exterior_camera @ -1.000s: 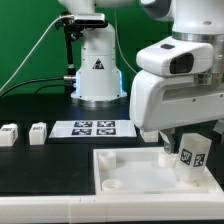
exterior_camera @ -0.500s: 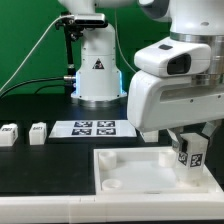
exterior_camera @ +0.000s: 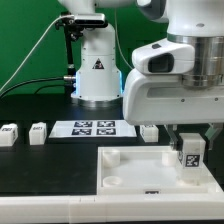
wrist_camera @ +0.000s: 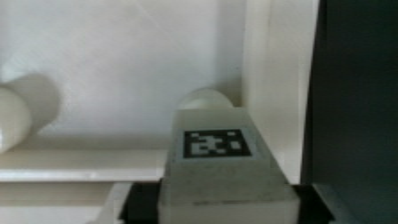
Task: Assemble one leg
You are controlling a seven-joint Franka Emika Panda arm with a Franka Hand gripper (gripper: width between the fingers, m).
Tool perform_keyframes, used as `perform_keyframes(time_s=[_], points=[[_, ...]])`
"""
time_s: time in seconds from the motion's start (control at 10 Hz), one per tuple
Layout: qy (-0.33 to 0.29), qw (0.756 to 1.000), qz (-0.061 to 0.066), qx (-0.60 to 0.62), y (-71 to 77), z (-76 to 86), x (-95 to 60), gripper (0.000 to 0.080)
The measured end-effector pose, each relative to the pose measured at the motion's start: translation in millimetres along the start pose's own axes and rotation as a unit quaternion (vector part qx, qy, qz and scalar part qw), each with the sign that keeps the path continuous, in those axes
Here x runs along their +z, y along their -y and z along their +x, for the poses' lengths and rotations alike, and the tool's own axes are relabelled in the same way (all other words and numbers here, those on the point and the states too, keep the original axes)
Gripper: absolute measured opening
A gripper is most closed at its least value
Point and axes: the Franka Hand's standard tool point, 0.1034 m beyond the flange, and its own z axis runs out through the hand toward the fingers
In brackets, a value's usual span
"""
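Clasping the leg (exterior_camera: 189, 155), gripper (exterior_camera: 191, 143) now more closed than before.

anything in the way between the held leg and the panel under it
Nothing visible. The end effector is shut on the leg, which stands on the panel near its corner on the exterior view's right. In the wrist view only bare panel and a socket show past the leg's tip.

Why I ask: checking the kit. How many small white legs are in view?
4. Two legs at the exterior view's left, one beside the marker board, one leg in the claw at the panel. The arm may hide more.
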Motion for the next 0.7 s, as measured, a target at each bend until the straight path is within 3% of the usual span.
perform_keyframes(time_s=[0.2,0.4,0.7], points=[[0.0,0.992,-0.001,0.124,0.3,-0.2,0.4,0.0294],[0.004,0.967,0.005,0.253,-0.3,-0.2,1.3,0.0294],[0.012,0.893,0.015,0.449,0.1,-0.1,1.8,0.0294]])
